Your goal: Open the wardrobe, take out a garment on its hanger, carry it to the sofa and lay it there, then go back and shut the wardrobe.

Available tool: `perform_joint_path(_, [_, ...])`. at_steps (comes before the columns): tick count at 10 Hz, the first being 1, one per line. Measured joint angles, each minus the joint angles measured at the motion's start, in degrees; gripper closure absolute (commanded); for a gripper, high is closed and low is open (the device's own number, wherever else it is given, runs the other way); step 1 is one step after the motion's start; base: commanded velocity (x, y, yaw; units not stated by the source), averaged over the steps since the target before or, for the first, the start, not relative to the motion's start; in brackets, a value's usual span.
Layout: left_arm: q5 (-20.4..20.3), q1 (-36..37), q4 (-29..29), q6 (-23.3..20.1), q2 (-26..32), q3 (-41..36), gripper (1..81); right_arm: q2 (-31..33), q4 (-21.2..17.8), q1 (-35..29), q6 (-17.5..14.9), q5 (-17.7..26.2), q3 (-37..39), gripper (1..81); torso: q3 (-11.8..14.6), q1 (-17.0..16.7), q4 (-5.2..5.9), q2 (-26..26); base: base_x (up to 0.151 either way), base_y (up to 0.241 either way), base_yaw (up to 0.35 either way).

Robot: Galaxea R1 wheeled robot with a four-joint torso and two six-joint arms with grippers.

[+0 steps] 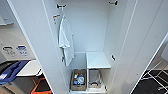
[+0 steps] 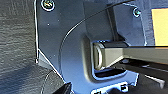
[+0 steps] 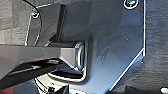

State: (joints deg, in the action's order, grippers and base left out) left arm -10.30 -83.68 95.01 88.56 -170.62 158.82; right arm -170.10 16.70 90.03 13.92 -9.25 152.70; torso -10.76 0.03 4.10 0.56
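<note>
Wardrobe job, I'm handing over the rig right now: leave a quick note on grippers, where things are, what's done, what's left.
Grippers: cannot tell for either from the wrist views.
Wardrobe: both doors open, the head camera looks straight inside.
Inside: white T-shirt on a hook on the left inside wall; low white shelf; wicker basket on the bottom.
Rust-orange garment: not hanging inside.
Done: wardrobe opened.
Left: closing the doors. Whether the garment lies on the sofa cannot be confirmed from here.

Setting I see: home-style bedroom or mock living space. Evidence: open white wardrobe [image 1: 100, 37], hung white T-shirt [image 1: 66, 42], storage basket [image 1: 78, 80], dark carpet.
</note>
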Motion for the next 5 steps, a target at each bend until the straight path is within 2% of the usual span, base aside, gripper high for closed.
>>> perform_joint_path(1, [0.0, 0.0, 0.0, 0.0, 0.0, 0.0, 1.0, 0.0, 0.0, 0.0, 0.0, 0.0, 0.0, 1.0, 0.0, 0.0, 0.00, 0.0, 0.077, 0.000, 0.000])
perform_joint_path(5, [0.0, 0.2, -0.1, 0.0, 0.0, 0.0, 1.0, -0.1, 0.0, 0.0, -0.4, 0.0, 0.0, 1.0, 0.0, 0.1, 0.00, 0.0, 0.000, 0.000, 0.000])
